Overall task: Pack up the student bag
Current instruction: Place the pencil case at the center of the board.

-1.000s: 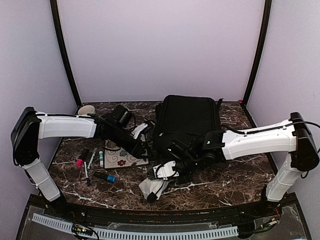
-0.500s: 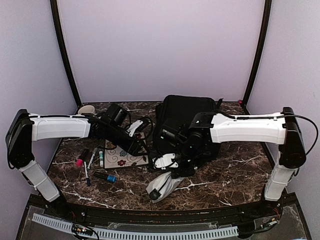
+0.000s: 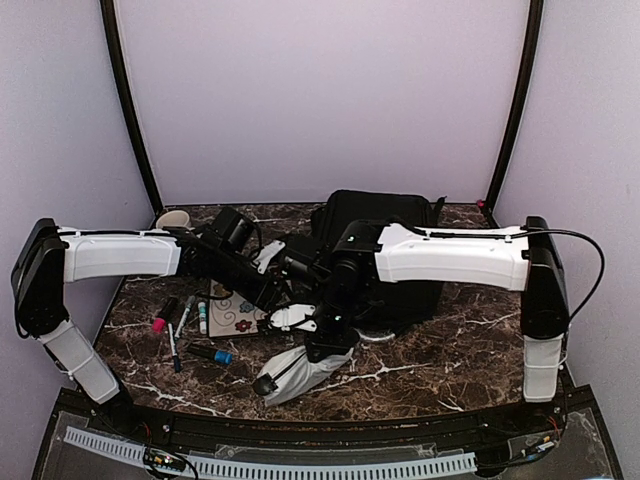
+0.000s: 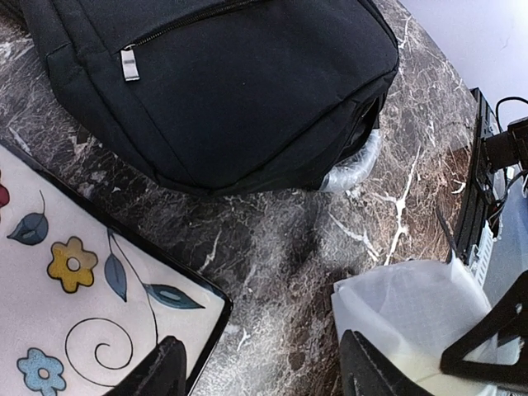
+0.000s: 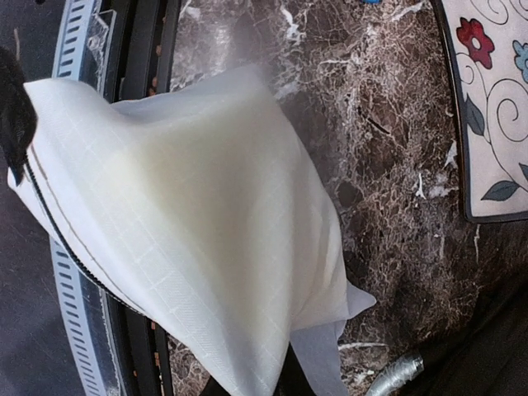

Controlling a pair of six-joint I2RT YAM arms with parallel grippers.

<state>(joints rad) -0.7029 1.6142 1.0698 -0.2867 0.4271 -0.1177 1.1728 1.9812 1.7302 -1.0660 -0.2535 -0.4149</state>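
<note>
Now leftward, right tool [image 3: 318, 346] gripping white pouch [image 3: 296, 371]

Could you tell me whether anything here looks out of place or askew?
The white pouch droops crumpled and tilted from the shut right pincer, pinched at one end. Markers lie scattered at mixed angles left of the floral pad.

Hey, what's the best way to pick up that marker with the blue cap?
Probably mid-barrel, from straight above, closing across its narrow width: the marker lies flat on the table, running left to right, apart from the other pens.
</note>
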